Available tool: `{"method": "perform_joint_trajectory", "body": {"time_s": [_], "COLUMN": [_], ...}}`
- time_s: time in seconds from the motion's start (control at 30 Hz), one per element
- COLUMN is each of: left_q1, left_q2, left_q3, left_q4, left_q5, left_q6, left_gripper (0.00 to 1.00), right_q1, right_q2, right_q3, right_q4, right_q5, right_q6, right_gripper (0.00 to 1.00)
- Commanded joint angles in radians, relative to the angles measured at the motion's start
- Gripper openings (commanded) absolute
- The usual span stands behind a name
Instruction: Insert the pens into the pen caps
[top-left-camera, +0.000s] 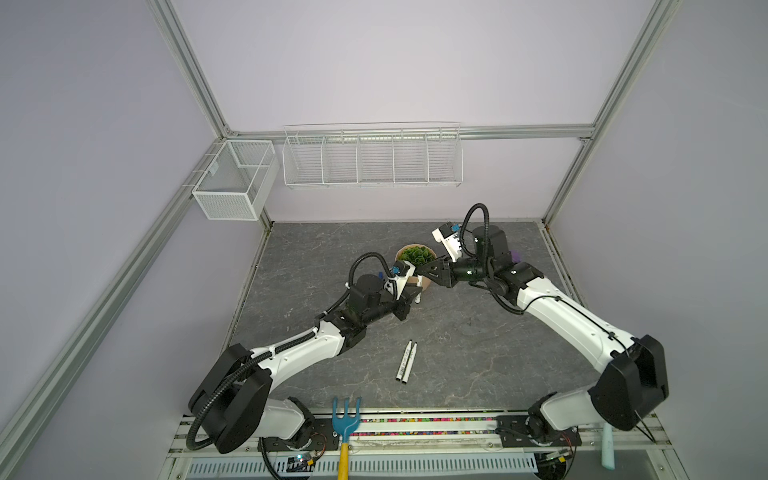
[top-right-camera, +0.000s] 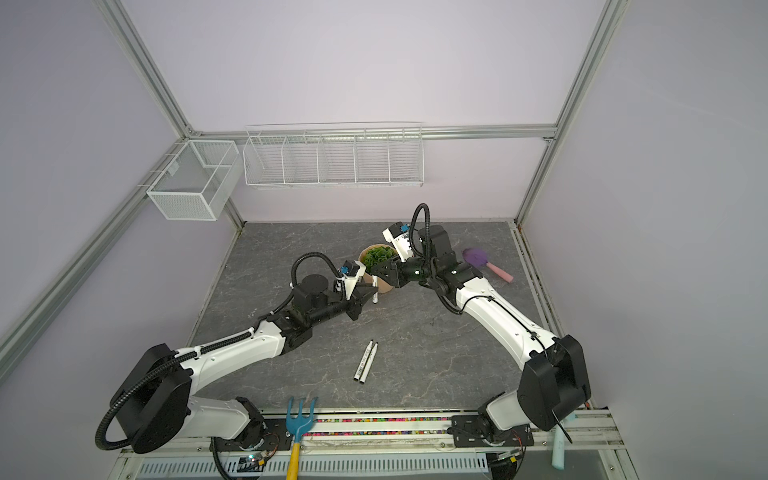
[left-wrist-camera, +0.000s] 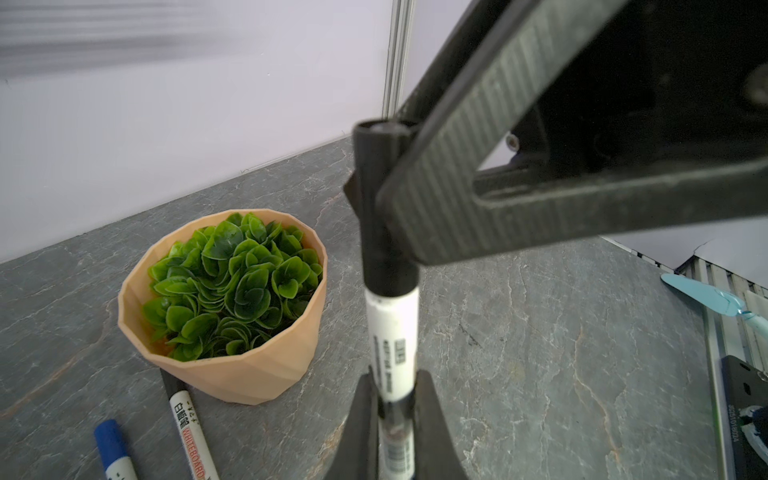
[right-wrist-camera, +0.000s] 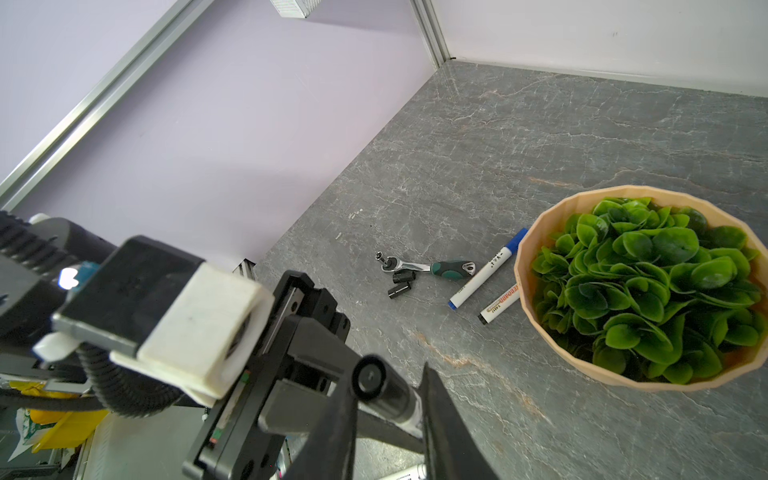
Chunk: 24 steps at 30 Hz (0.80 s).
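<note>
Nearest me, two white marker pens (top-left-camera: 406, 360) lie side by side on the grey marbled table (top-left-camera: 478, 353). Beyond, my left gripper (left-wrist-camera: 395, 419) is clamped on an upright white labelled pen (left-wrist-camera: 392, 332). My right gripper (right-wrist-camera: 390, 395) flanks its black plastic cap (left-wrist-camera: 384, 232); whether it presses I cannot tell. Farther back: two loose black caps (right-wrist-camera: 400, 289).

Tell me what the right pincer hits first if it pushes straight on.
The capped pen held by the left pincer: its black cap sits between the fingers of the right pincer, so contact looks near-immediate.
</note>
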Motion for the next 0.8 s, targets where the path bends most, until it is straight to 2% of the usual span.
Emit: {"method": "perform_joint_trajectory", "body": {"time_s": [0.0,0.4,0.6,0.77], "left_q1": [-0.006,-0.013,-0.013,-0.013], "left_q2": [-0.016,-0.007,-0.007,0.001], "left_q3": [0.024,0.03,0.029,0.044], "left_q4": [0.013,0.022,0.045,0.051], "left_q5": [-0.002,-0.004,-0.02,-0.008], "left_q6": [0.028,0.027,0.014,0.013], "left_gripper": [0.0,0.0,0.0,0.0], "right_q1": [-0.006,-0.02,-0.021,-0.03], "right_q2": [-0.001,0.017,-0.03,-0.07], "right_q3": [0.028,0.041,-0.014,-0.059], "right_q4": [0.016,0.025,0.038,0.006], "right_q5": [0.007,0.003,0.015,0.05], "right_q6": [0.006,0.02,0.025,0.013], "right_gripper": [0.33,0.29,0.45,0.48]}}
